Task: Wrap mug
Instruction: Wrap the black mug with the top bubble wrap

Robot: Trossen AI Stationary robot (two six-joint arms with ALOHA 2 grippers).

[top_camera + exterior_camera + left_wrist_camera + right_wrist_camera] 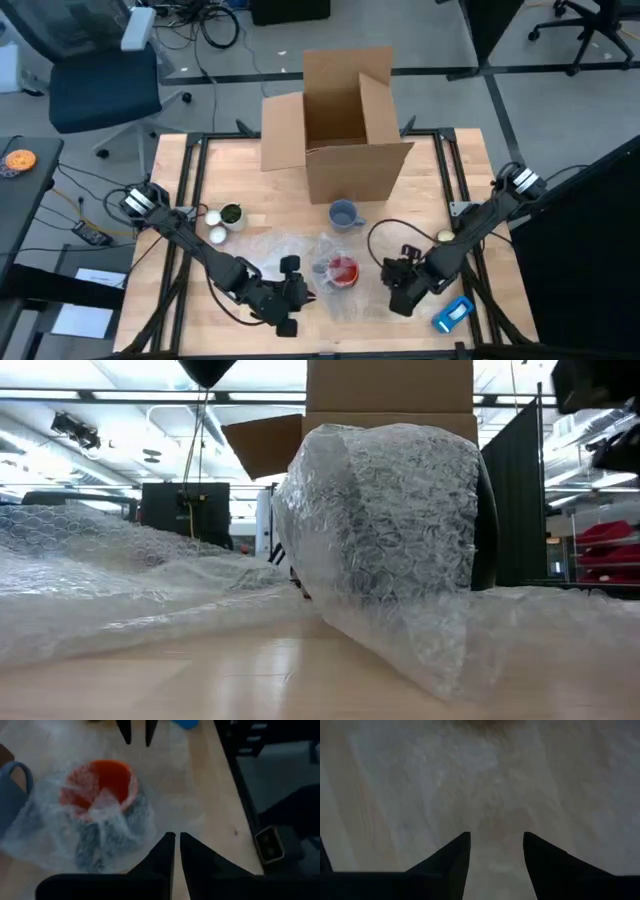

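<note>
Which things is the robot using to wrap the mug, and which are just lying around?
For the job:
red mug
bubble wrap
left hand, nearly shut, beside the mug
right hand, open, other side

Just lying about:
blue mug
cardboard box
white and green cups
blue thing near the right hand

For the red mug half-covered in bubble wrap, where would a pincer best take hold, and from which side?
Judging from the left wrist view, the red mug stands upright with its mouth open and bubble wrap bunched around its body. Its exposed rim is probably the best hold: come from above, one finger inside, one outside. The left pincer is nearest, nearly closed; the blue mug stands apart.
</note>
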